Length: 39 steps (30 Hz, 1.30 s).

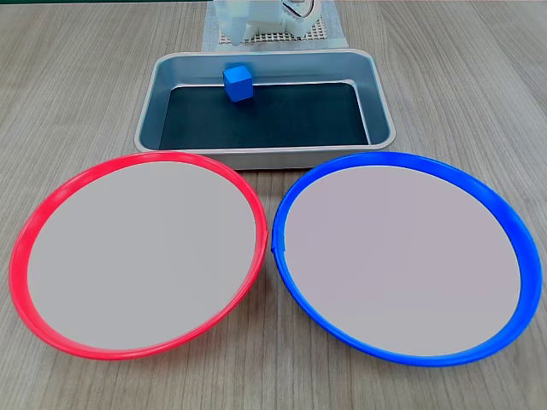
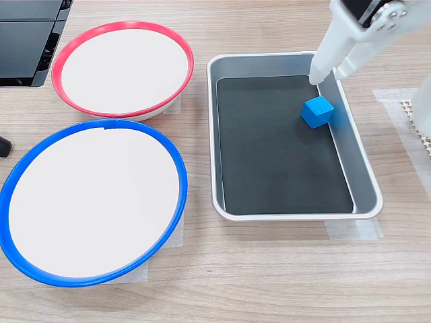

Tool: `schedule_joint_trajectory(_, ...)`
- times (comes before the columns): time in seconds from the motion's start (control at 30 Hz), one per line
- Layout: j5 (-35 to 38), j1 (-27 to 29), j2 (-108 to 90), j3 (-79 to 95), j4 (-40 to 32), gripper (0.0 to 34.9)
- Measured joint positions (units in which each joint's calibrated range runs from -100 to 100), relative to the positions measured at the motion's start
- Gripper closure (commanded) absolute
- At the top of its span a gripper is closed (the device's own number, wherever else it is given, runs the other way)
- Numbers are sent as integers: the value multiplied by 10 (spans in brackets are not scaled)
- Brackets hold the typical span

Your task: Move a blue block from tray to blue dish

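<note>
The blue block (image 1: 238,83) (image 2: 317,111) rests on the black bottom of the silver tray (image 1: 381,102) (image 2: 361,176), against its far wall in the first exterior view and near the right wall in the second exterior view. The blue dish (image 1: 408,257) (image 2: 91,202) lies in front of the tray with nothing in it. In the second exterior view my white gripper (image 2: 328,75) hangs over the tray's upper right corner, just above the block and apart from it. Its fingers stand slightly apart with nothing between them. The first exterior view shows only white arm parts (image 1: 256,21) behind the tray.
A red-rimmed dish (image 1: 137,254) (image 2: 123,67) of the same size lies beside the blue one, rims almost touching. A dark device (image 2: 27,40) sits at the top left of the second exterior view. A white mesh mat (image 1: 273,36) lies behind the tray.
</note>
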Motion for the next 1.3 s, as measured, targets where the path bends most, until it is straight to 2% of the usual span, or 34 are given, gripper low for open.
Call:
schedule_joint_trajectory(0.17,35,16,39,0,-5,146)
schedule_joint_trajectory(0.7,92,11,147,38,-111,168)
schedule_joint_trajectory(0.73,100,4,161,40,-116,176)
schedule_joint_trajectory(0.8,102,-1,173,40,-125,227)
schedule_joint_trajectory(0.9,107,-12,185,44,-137,282)
schedule_joint_trajectory(0.97,107,-20,193,46,-141,346)
schedule_joint_trajectory(1.17,105,-40,200,43,-151,346)
schedule_joint_trajectory(1.3,66,-92,210,-43,-124,346)
